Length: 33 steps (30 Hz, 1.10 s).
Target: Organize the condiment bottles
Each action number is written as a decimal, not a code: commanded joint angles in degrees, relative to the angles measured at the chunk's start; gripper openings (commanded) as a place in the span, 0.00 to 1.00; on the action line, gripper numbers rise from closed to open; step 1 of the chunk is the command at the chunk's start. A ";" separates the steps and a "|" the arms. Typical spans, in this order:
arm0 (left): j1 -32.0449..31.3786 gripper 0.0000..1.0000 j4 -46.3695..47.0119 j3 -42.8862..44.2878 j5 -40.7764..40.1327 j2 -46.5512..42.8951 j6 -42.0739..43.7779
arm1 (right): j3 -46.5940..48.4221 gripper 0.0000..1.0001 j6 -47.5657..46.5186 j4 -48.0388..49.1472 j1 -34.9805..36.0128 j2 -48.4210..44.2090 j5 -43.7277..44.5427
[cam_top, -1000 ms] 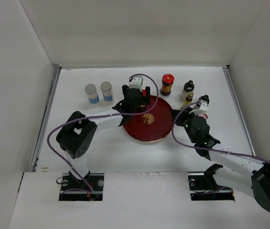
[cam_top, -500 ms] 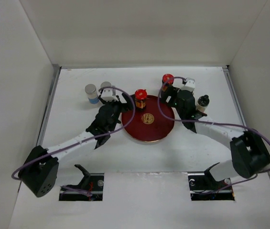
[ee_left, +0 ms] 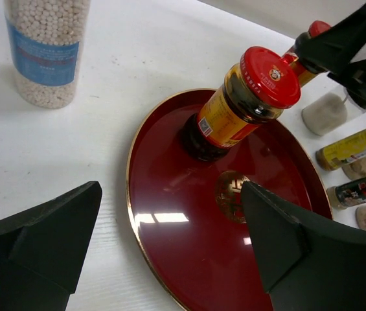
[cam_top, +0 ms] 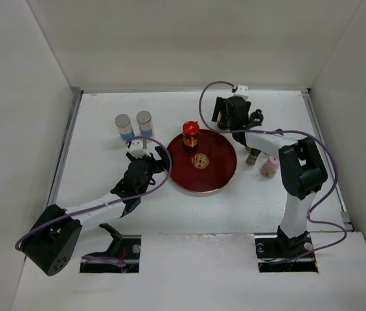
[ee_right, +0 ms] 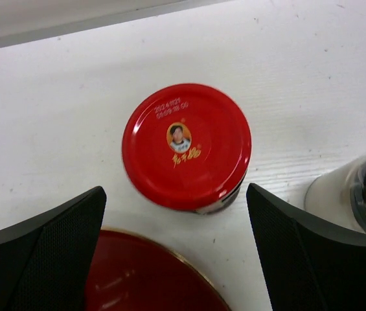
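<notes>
One red-capped jar (ee_left: 234, 110) stands on tray (ee_left: 170, 259) ahead of open, empty left gripper (ee_left: 170, 214); second jar (ee_right: 186, 146), before open, empty right gripper (ee_right: 173, 194), sits off-tray.

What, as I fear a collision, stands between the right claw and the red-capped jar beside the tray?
Nothing visible: the open right claw faces the jar directly. A white bottle stands just outside one finger.

Red-capped jar (cam_top: 190, 135) upright on round dark-red tray (cam_top: 212, 176), two silver-capped cylinders (cam_top: 124, 127) side by side to its left
</notes>
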 commanded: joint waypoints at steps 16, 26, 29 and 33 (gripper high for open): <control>1.91 0.90 6.38 -0.07 3.56 3.19 -1.80 | 1.29 0.52 -6.30 11.15 -0.97 -0.69 1.47; 2.87 0.90 7.00 -0.68 4.53 3.19 -3.64 | -9.52 0.49 -4.55 10.72 3.07 -18.45 -0.65; 4.01 0.90 7.70 -1.29 6.63 3.02 -5.14 | -12.86 0.49 -2.62 11.43 4.74 -20.57 -0.73; 4.90 0.90 8.40 -1.65 7.08 3.37 -5.84 | -14.10 0.48 -0.33 11.43 6.68 -20.05 -1.78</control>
